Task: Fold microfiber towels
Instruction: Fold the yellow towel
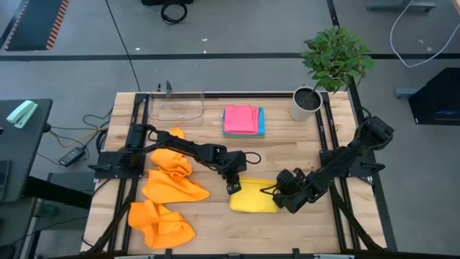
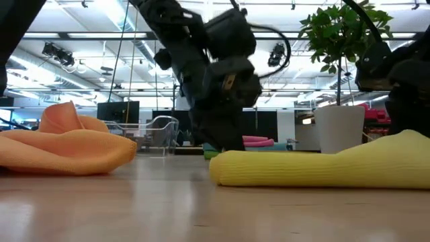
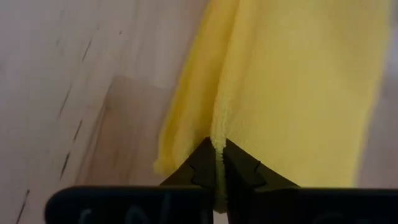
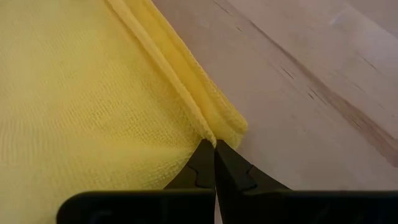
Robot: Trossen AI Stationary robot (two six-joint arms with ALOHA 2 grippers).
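1. High view gives you the key layout: the yellow towel (image 1: 253, 196) lies flat on the bench (image 1: 280, 151), its long axis running side to side, with a gripper at each short end. The left gripper (image 1: 233, 186) sits at its left end, the right gripper (image 1: 280, 191) at its right end.
2. Your left gripper is pinched on the yellow towel's edge; the left wrist view shows a thin fold of cloth caught between the fingertips (image 3: 205, 163).
3. Your right gripper is clamped on the opposite edge, its fingers together on the doubled hem.
4. Judged from this, each arm is equally near its own end, so any coming fold or release turns on that side-to-side axis.
5. Yellow cloth looks soft, with a fine looped weave, already doubled into a plump rectangle.
6. Orange towels (image 1: 169, 191) lie crumpled near the left arm; pink and blue towels (image 1: 242, 120) sit folded and stacked at the far side, beside a clear tray (image 1: 177, 106).
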